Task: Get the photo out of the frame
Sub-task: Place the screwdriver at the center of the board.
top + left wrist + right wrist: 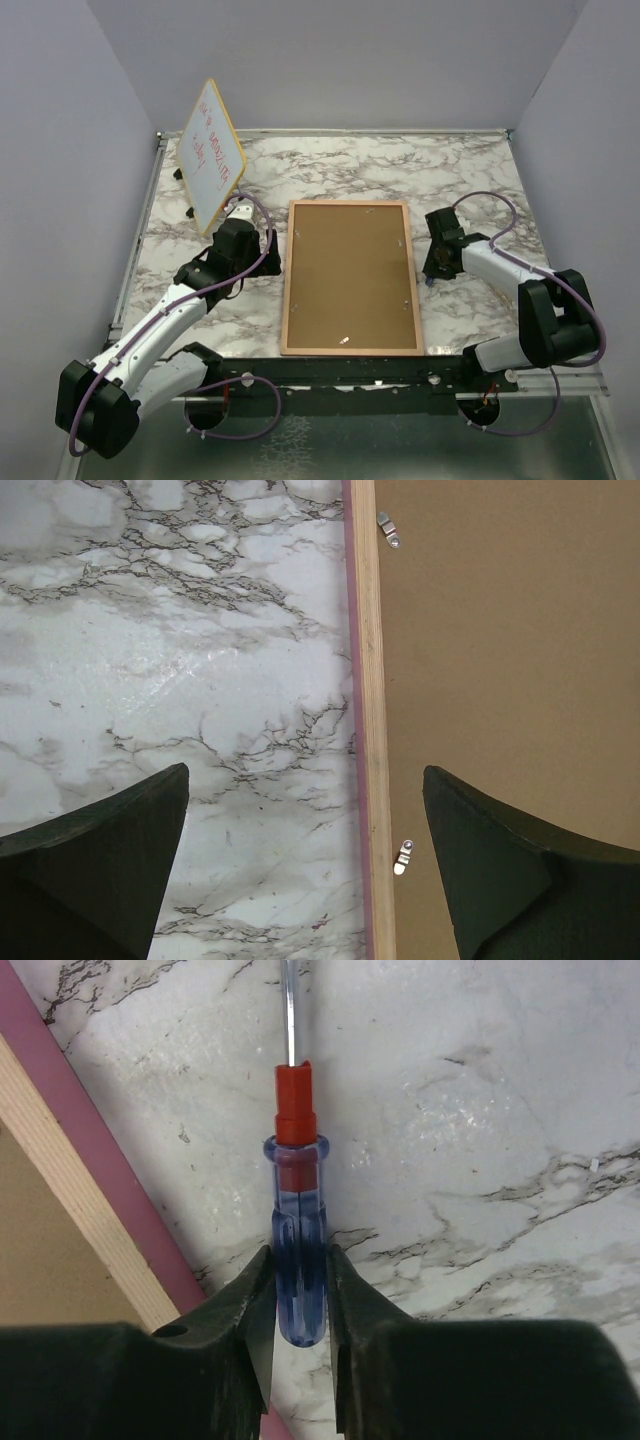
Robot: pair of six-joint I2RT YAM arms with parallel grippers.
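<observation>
The right gripper (pixel 298 1272) is clamped on the blue handle of a screwdriver (pixel 297 1175), just right of the frame (pixel 350 275). The frame lies back-up at the middle of the worktop (pixel 470 170). The left gripper (pixel 305 780) hangs over the frame's left edge, jaws wide apart.

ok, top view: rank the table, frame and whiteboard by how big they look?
1. table: largest, spans most of the view.
2. frame: lying flat, back side up.
3. whiteboard: looks smallest, but it stands tilted and farther back, so its real size against the frame is unsure.
</observation>
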